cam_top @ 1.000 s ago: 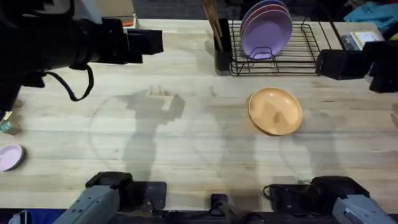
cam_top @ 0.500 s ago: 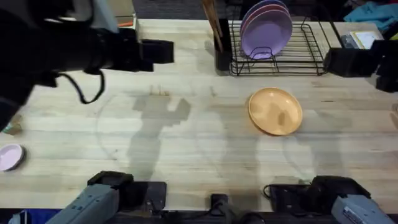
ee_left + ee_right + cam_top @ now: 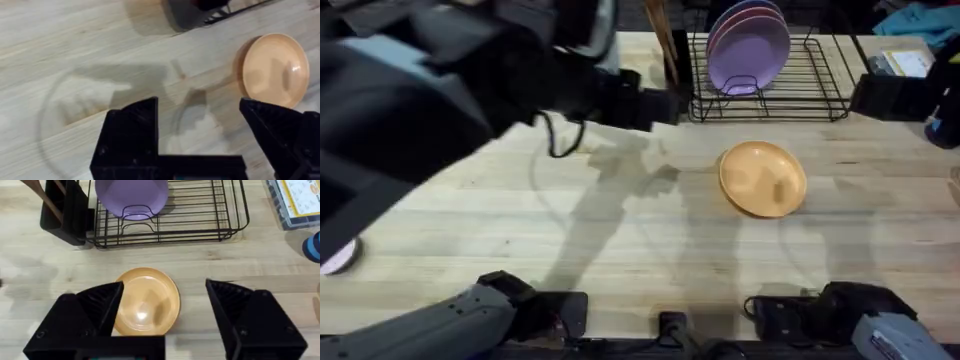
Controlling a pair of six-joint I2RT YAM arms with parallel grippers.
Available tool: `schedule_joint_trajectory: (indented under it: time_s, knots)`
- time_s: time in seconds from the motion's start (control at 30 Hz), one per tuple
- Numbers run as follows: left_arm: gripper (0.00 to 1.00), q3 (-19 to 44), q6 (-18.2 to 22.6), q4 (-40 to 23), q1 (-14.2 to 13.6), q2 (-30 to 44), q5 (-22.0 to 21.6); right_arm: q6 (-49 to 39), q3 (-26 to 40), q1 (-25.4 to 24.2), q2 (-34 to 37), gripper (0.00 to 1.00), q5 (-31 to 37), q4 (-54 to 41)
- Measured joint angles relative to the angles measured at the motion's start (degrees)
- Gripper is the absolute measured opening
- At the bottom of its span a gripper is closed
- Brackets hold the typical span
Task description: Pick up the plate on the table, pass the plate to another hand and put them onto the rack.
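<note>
The orange-tan plate [image 3: 763, 178] lies flat on the wooden table [image 3: 620, 260], a short way in front of the black wire rack [image 3: 815, 85]. My left arm [image 3: 520, 85] reaches from the back left toward the middle, large and dark under the camera. Its gripper [image 3: 200, 125] is open above bare wood, with the plate [image 3: 274, 70] off to one side. My right gripper [image 3: 165, 305] hangs open high at the back right, beside the rack's right end. Nothing is held.
Lavender plates [image 3: 748, 45] stand upright in the rack's left part. A black utensil holder [image 3: 677, 85] with wooden utensils sits against the rack's left end. A small pink dish [image 3: 335, 258] lies at the table's left edge. A printed box [image 3: 900, 62] lies at the back right.
My left arm has swung right toward the middle of the table and looms larger under the camera. The right arm shifted slightly right. The plate has stayed put.
</note>
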Motion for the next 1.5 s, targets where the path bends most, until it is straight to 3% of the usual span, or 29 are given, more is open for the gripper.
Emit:
schedule_joint_trajectory:
  time_s: [0.23,0.33,0.37,0.57,0.87,1.07,1.13,1.5]
  knots:
    - [0.995,0.0,-7.0,4.8,-8.2,5.1,-4.9,0.0,0.0,0.0,0.0,0.998,0.0,0.0]
    - [0.995,0.0,-11.0,7.8,-10.9,7.1,-6.7,0.0,0.0,0.0,0.0,0.998,0.0,0.0]
    - [0.995,0.0,-14.0,11.0,-13.1,9.1,-7.7,0.0,0.0,0.0,0.0,0.997,0.0,0.0]
    - [0.995,0.0,-18.8,15.4,-17.1,13.7,-8.2,0.0,0.0,0.0,0.0,0.997,0.0,0.0]
    - [0.995,0.0,-23.5,18.1,-22.8,21.7,-11.9,0.0,0.0,0.0,0.0,0.997,0.0,-0.1]
    - [0.995,0.0,-24.5,21.4,-27.2,25.3,-13.9,0.0,0.0,0.0,0.0,0.997,0.0,-1.0]
    - [0.995,0.0,-25.6,21.6,-29.4,26.2,-17.1,0.0,0.0,0.0,0.0,0.998,0.0,-1.3]
    - [0.995,0.1,-27.5,27.2,-31.8,27.5,-22.7,0.0,0.0,0.0,0.0,0.998,0.0,-2.9]
